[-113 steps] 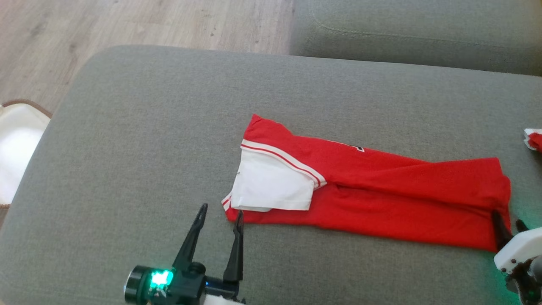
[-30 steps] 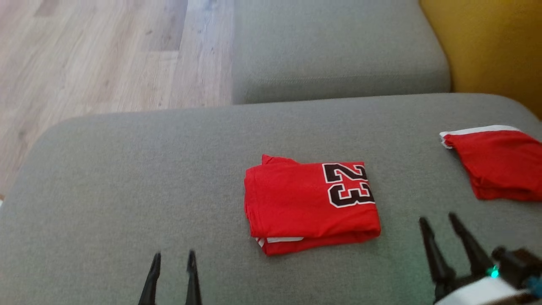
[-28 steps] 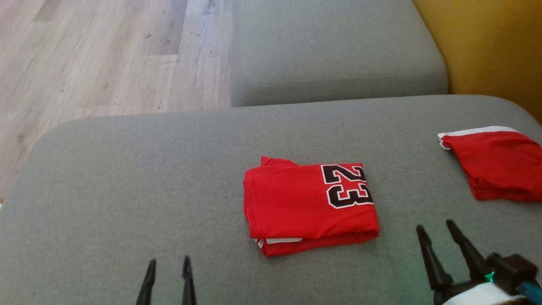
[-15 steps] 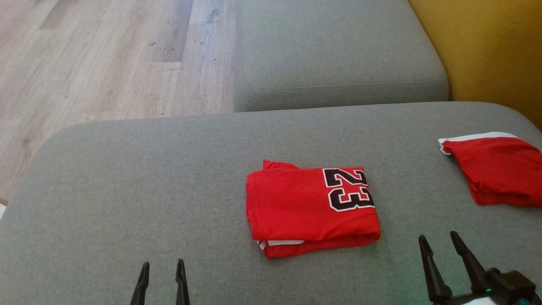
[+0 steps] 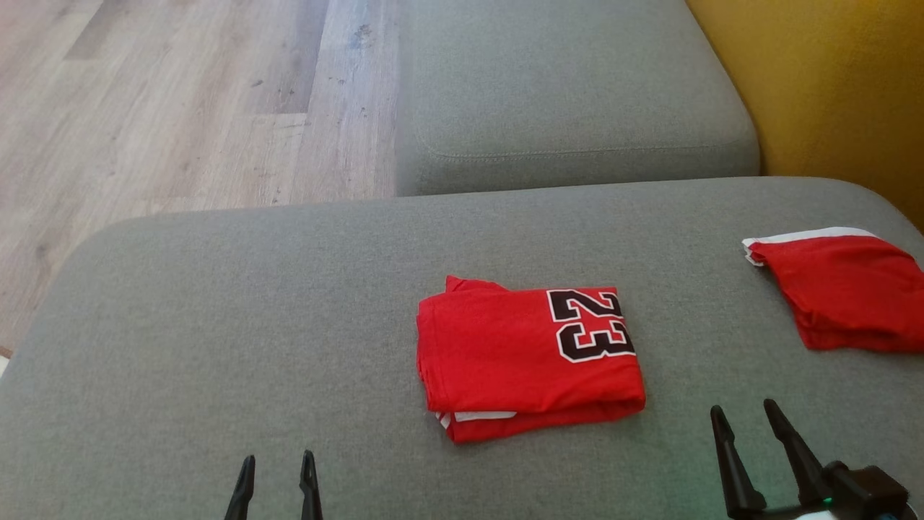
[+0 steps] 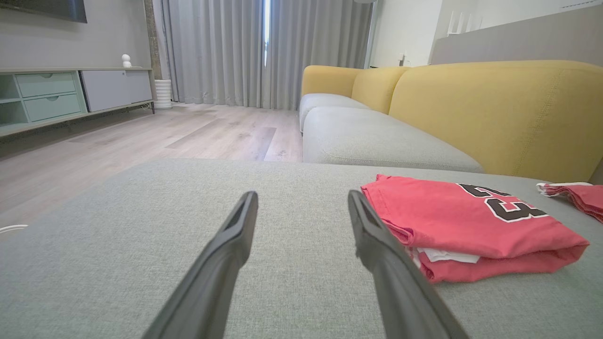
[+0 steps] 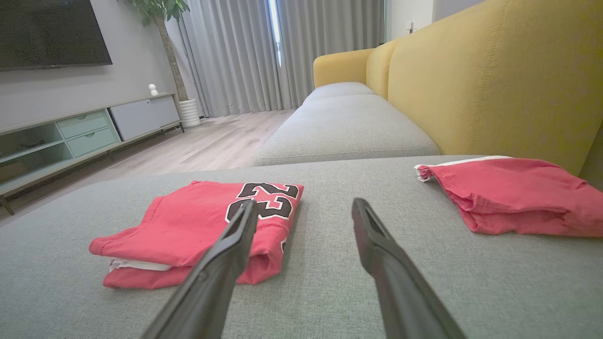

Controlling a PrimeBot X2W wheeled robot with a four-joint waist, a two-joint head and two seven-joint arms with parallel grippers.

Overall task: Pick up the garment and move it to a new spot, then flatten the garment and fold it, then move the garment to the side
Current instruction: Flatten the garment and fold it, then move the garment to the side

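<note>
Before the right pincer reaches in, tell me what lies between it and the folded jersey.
Nothing visible does. Bare grey cushion separates the right pincer from the folded jersey; the second red garment lies farther right, off that path.

Left pincer (image 5: pixel 277 466) spread, right pincer (image 5: pixel 742 415) spread — both empty

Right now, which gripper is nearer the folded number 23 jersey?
Right. The right gripper sits just off the jersey, by its near right corner; the left gripper is farther off, past its near left corner.
</note>
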